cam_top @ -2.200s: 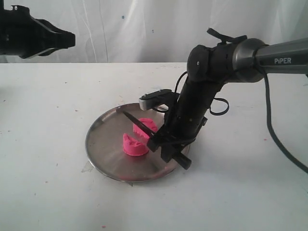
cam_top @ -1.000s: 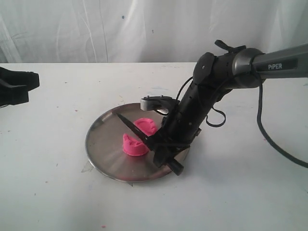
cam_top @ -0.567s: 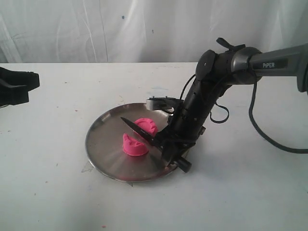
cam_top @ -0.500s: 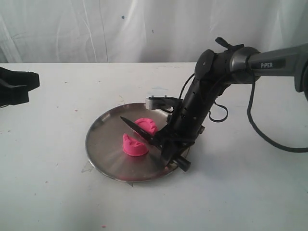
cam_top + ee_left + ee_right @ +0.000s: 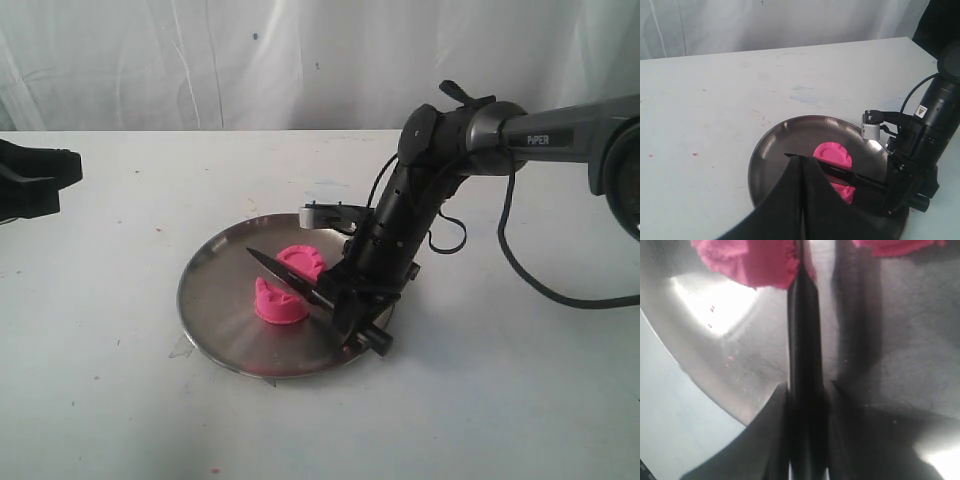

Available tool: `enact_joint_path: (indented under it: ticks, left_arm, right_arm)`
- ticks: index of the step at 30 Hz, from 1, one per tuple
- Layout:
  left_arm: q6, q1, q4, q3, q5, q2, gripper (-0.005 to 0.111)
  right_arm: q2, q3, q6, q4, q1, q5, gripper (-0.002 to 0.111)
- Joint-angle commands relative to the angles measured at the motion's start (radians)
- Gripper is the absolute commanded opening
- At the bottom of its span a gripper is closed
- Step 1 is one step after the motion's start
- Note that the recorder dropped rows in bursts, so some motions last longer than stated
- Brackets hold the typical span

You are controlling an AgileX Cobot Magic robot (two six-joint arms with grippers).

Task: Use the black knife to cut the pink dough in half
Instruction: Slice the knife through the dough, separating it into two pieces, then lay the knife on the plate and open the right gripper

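R hand point(image 5: 352, 305) clamps black knife point(image 5: 290, 283) w/ blade between the 2 pink dough point(image 5: 280, 302) halves at plate point(image 5: 215, 300) ctr, tip toward 10 o'clock, likely confirming separation; L hand point(image 5: 35, 180): can't tell.

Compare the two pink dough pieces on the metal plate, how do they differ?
The near dough piece lies toward the front of the metal plate, on the near side of the black knife; the far dough piece lies on the blade's other side, closer to the right gripper. The near piece shows a jagged torn edge; the far piece shows its ridged round top. Both are bright pink, similar in size, and lie apart.
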Motion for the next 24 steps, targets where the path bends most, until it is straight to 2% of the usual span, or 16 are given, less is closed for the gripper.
enact_joint_path:
  ticks: [1,4,10,13,18,24]
  left_arm:
    - [-0.002,0.001,-0.012,0.006,0.015,-0.008,0.0]
    - [-0.002,0.001,-0.012,0.006,0.015,-0.008,0.0]
    - [-0.002,0.001,-0.012,0.006,0.015,-0.008,0.0]
    - [-0.002,0.001,-0.012,0.006,0.015,-0.008,0.0]
    - [0.0,0.001,-0.012,0.006,0.015,-0.008,0.0]
    - [0.0,0.001,-0.012,0.006,0.015,-0.008,0.0]
  right_arm:
    - [0.007,-0.012,0.009,0.003,-0.005,-0.008,0.0]
    - [0.007,-0.014,0.015,0.011,-0.005,-0.008,0.005]
    - [0.007,-0.014,0.034,0.011,-0.005,-0.008,0.031]
    - [0.007,-0.014,0.034,0.011,-0.005,-0.008,0.04]
    - [-0.006,-0.014,0.038,0.011,-0.005,-0.008,0.046]
    - [-0.054,-0.014,0.062,0.009,-0.005,-0.076,0.046]
